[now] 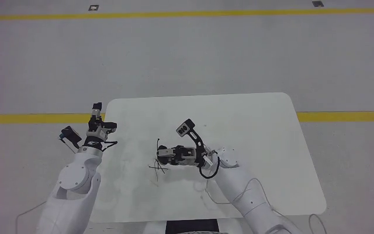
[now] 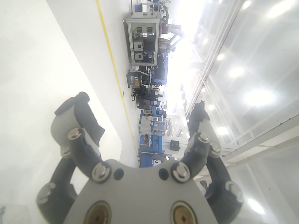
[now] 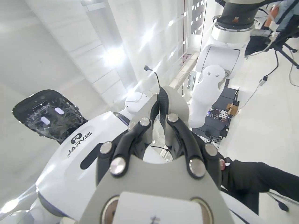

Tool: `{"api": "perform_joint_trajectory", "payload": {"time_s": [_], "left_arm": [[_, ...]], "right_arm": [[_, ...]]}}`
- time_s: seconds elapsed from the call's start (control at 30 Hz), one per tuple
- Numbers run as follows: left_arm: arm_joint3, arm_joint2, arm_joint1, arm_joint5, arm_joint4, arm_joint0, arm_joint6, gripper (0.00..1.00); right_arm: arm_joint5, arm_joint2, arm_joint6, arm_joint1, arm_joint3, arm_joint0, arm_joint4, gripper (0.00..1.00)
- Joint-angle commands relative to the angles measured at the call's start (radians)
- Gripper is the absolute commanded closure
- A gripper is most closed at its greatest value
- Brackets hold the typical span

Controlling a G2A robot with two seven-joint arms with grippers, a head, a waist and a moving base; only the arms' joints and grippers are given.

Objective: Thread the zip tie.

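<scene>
1. The right gripper (image 3: 160, 99) has its fingers pressed together on a black zip tie (image 3: 157, 78), held above the table (image 1: 245, 117) around its middle.
2. The tie stands up out of the fingertips with a slight bend. What looks like its blocky head is at the free end.
3. The left gripper (image 2: 140, 103) hangs at the table's left edge, fingers wide apart and empty, well apart from the tie.
4. To thread well, I judge the right should hold the tie steady. The left should come over for the other end, bend it round and line it flat with the head's slot.
5. A few loose ties (image 1: 158, 168) lie on the table just on the near side of the right gripper and could snag.
</scene>
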Motion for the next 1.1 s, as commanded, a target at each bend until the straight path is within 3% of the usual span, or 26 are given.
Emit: {"api": "perform_joint_trajectory", "payload": {"time_s": [0.0, 0.4, 0.5, 0.6, 0.77, 0.9, 0.97, 1.07], "left_arm": [[0.000, 0.000, 0.000, 0.000, 0.000, 0.000, 0.000, 0.00], [0.000, 0.000, 0.000, 0.000, 0.000, 0.000, 0.000, 0.00], [0.000, 0.000, 0.000, 0.000, 0.000, 0.000, 0.000, 0.00], [0.000, 0.000, 0.000, 0.000, 0.000, 0.000, 0.000, 0.00], [0.000, 0.000, 0.000, 0.000, 0.000, 0.000, 0.000, 0.00], [0.000, 0.000, 0.000, 0.000, 0.000, 0.000, 0.000, 0.00], [0.000, 0.000, 0.000, 0.000, 0.000, 0.000, 0.000, 0.00], [0.000, 0.000, 0.000, 0.000, 0.000, 0.000, 0.000, 0.00]], "right_arm": [[0.000, 0.015, 0.000, 0.003, -0.007, 0.005, -0.036, 1.00], [0.000, 0.015, 0.000, 0.003, -0.007, 0.005, -0.036, 1.00], [0.000, 0.008, -0.074, 0.004, -0.043, -0.009, -0.056, 1.00], [0.000, 0.021, -0.214, 0.008, -0.096, -0.028, -0.153, 1.00], [0.000, 0.030, -0.512, 0.012, -0.210, -0.083, -0.412, 1.00], [0.000, 0.010, -0.706, 0.014, -0.256, -0.110, -0.594, 1.00], [0.000, -0.004, -0.765, 0.015, -0.272, -0.115, -0.660, 1.00], [0.000, -0.004, -0.765, 0.015, -0.272, -0.115, -0.660, 1.00]]}}
